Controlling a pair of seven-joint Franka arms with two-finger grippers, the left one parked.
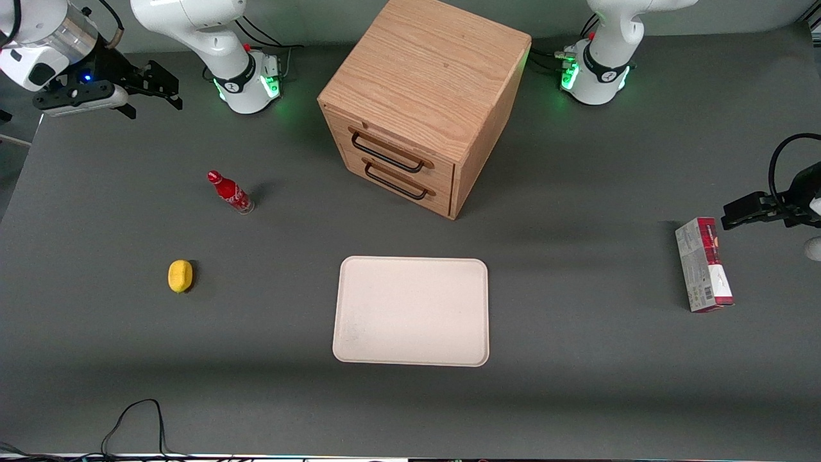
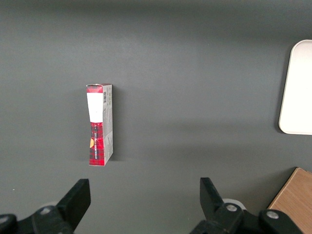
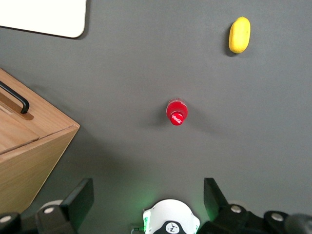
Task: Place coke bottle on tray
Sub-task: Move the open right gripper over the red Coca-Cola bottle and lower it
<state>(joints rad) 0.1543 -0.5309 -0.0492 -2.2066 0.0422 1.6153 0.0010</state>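
The coke bottle (image 1: 229, 192) is a small red bottle with a red cap, standing upright on the grey table. In the right wrist view I see it from above (image 3: 176, 113). The cream-white tray (image 1: 411, 310) lies flat and bare, nearer the front camera than the wooden box; a corner of it shows in the right wrist view (image 3: 44, 17). My right gripper (image 1: 157, 86) hangs high over the working arm's end of the table, farther from the front camera than the bottle and well apart from it. In the wrist view the gripper (image 3: 148, 195) is open and holds nothing.
A wooden two-drawer box (image 1: 423, 96) stands mid-table, its drawers shut. A yellow lemon-like object (image 1: 180, 276) lies nearer the front camera than the bottle. A red-and-grey carton (image 1: 703, 264) lies toward the parked arm's end. The right arm's base (image 1: 244, 77) is near the bottle.
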